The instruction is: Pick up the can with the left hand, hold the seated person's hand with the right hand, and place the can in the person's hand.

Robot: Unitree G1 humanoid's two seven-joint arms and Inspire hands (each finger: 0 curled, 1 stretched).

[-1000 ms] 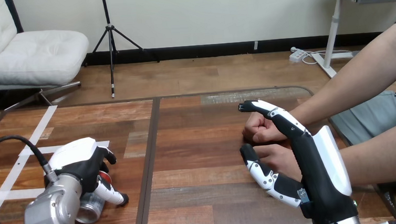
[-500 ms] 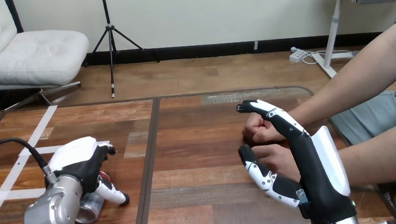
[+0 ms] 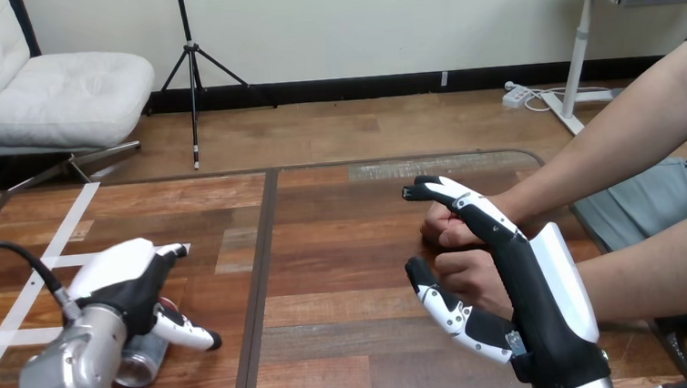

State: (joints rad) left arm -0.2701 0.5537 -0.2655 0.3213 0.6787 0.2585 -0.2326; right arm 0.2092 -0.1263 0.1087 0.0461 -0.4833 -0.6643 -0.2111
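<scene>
Now, near the front-left corner of the bench [image 3: 344, 249], the left robot hand [image 3: 119, 281] has slid a little toward the left edge, and its fingers, curled down a second ago, have straightened. It lies palm-down over the can [image 3: 138, 367] with the thumb stuck out along the wood, so it looks open rather than gripping. The can rests on its side on the bench under that palm and has moved leftward with it. I judge the pickup not yet secured; the fingers would need to wrap round the can again before any lift.

Toward the right edge, the right robot hand [image 3: 537, 301] has eased slightly inward. Its fingers are straight, reaching over the person's farther hand [image 3: 445, 231], which is a fist, and its thumb is spread below the person's nearer hand [image 3: 472, 274]. Nothing is curled round either one, so holding is still to come, and neither palm is open for the can
</scene>
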